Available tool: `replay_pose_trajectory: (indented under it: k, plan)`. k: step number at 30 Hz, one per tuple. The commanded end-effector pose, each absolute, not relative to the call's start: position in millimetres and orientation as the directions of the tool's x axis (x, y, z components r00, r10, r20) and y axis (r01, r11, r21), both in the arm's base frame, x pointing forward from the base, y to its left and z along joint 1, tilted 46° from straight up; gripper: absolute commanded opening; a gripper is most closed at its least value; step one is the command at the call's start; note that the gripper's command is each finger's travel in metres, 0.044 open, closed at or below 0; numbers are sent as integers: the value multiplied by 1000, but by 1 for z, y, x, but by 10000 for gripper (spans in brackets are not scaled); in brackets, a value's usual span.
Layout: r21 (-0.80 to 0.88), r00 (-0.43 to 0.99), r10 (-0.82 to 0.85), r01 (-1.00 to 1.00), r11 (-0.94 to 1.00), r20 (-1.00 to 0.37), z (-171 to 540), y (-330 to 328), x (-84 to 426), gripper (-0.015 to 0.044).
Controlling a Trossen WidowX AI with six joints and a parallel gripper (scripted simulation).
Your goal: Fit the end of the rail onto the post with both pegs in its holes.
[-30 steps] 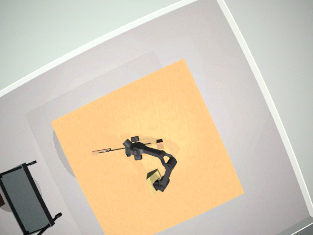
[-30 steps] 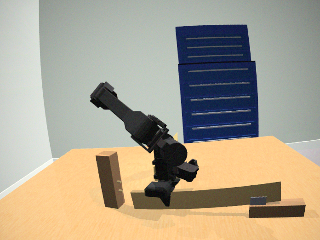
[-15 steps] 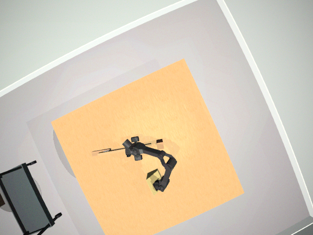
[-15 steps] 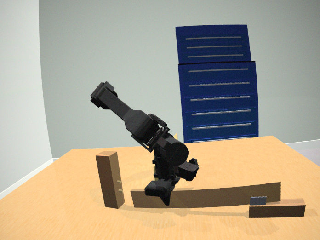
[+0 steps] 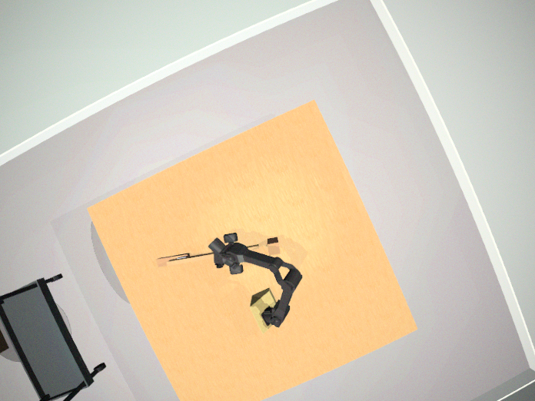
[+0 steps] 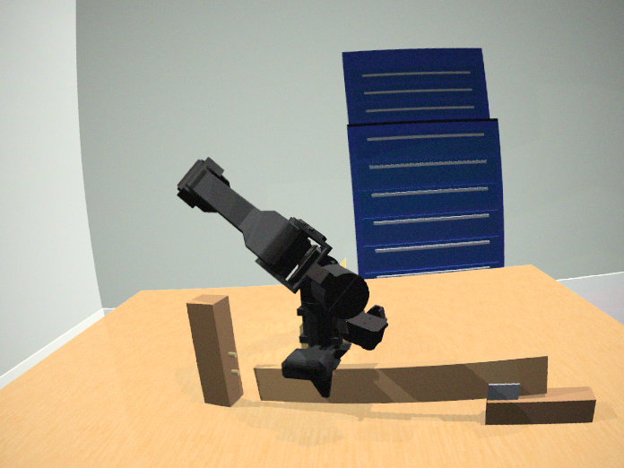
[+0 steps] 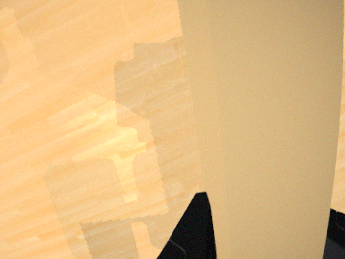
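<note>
The long wooden rail point(image 5: 201, 254) point(image 6: 428, 383) point(image 7: 279, 100) runs from the bracket point(image 6: 504, 392) on the footboard block point(image 6: 541, 411) toward the post point(image 5: 272, 240) point(image 6: 212, 352). My gripper point(image 6: 327, 387) point(image 7: 231, 198) is shut on the rail, nearer its post end, with a finger on each side. In the exterior view the near end looks slightly raised off the table. A gap separates it from the upper peg point(image 6: 232, 355) and the lower peg point(image 6: 235, 372); the rail's top edge there is below the upper peg. The far end still sits behind the bracket plate. The end holes are hidden.
The arm reaches over the table point(image 5: 345, 280) point(image 6: 125, 418) from its base, beside a yellowish angular object point(image 5: 259, 297). A blue cabinet point(image 6: 428, 201) stands behind the table. A dark-framed cart point(image 5: 43, 336) stands off the table.
</note>
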State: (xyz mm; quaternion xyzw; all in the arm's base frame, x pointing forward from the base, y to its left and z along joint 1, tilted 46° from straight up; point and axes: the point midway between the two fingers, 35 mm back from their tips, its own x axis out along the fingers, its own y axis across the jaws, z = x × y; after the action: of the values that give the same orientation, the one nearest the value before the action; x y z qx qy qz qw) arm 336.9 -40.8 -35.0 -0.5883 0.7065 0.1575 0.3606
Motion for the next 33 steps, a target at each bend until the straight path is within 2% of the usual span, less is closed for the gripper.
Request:
replay_pose_trajectory:
  k: [1, 33]
  plan:
    - [-208, -36, -712, -945, 253, -701, -30, -35, 340, 0]
    - [-208, -36, -712, -945, 253, -702, -19, -24, 341, 0]
